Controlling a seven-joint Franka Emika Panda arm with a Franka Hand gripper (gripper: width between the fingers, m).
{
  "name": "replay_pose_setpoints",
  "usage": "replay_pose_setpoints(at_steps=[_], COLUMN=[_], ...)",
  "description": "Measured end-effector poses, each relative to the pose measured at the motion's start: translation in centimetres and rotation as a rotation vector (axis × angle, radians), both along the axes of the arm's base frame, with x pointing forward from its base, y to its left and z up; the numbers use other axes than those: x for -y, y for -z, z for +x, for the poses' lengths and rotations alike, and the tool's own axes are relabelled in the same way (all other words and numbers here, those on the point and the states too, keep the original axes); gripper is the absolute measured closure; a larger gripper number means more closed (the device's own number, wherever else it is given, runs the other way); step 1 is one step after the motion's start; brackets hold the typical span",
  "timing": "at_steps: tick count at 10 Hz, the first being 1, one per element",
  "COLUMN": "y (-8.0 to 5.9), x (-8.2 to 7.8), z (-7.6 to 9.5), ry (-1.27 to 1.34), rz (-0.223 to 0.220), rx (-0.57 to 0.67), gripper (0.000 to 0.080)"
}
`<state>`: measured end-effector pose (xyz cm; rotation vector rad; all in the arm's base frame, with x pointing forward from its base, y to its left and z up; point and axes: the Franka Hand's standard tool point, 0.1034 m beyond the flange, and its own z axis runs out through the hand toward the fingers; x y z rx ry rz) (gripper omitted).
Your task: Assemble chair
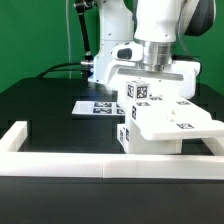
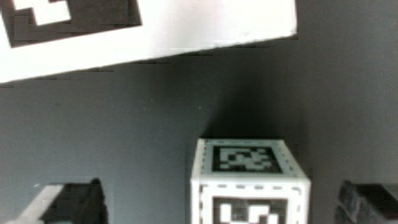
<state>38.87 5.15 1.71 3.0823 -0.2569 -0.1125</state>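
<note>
We see the pincer [image 1: 152, 84] poised right over the chair [image 1: 160, 122], jaws spread wide and gripping nothing. In the wrist view the two dark fingertips [image 2: 68, 203] stand well apart at either side of the frame, and between them rises a square white post [image 2: 247, 184] of the chair, tagged on its end face and on the side facing us. There is a clear gap between each fingertip and that post, so we call no contact there. From the exterior view the fingers are mostly hidden behind the upper tagged block of the chair, and we cannot tell from that angle whether anything touches.

Now the chair itself: it is a chunky white piece, partly assembled, sitting on the black worktop [image 1: 50, 110] toward the exterior view's right, just behind the low white border wall [image 1: 60, 163] that runs along the front edge. A flat panel juts out toward us at a slight tilt, with a small tag on its top. Behind and above it we see a blocky upright part wearing black-and-white square tags on several faces.

Farther back on the worktop, to the exterior view's left of the chair, lies the marker board [image 1: 100, 106], flat, with its row of tags. In the wrist view a large white tagged surface fills the far corner.
</note>
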Motion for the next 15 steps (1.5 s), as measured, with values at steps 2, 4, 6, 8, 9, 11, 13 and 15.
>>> replay_pose_setpoints(at_steps=[2,4,6,8,9,11,13,15], y=[0.59,0.89,1.08,1.04,0.97,0.92,0.92,0.79], x=[-0.02,0.14,0.39,0.33,0.27,0.20,0.19,0.12], z=[-0.22,-0.43,-0.56,-0.29,-0.08,-0.01,-0.01,0.07], ry=[-0.006,-0.007,-0.004,-0.005,-0.005,-0.005,-0.005,-0.005], rz=[-0.008,-0.012,-0.016,-0.015,-0.014,-0.013,-0.013,-0.011], rx=[-0.011,-0.018,-0.022,-0.018,-0.015,-0.013,-0.013,-0.011], gripper=[0.0150,0.0150,0.0150,0.0272,0.0272,0.0467,0.0513,0.0513])
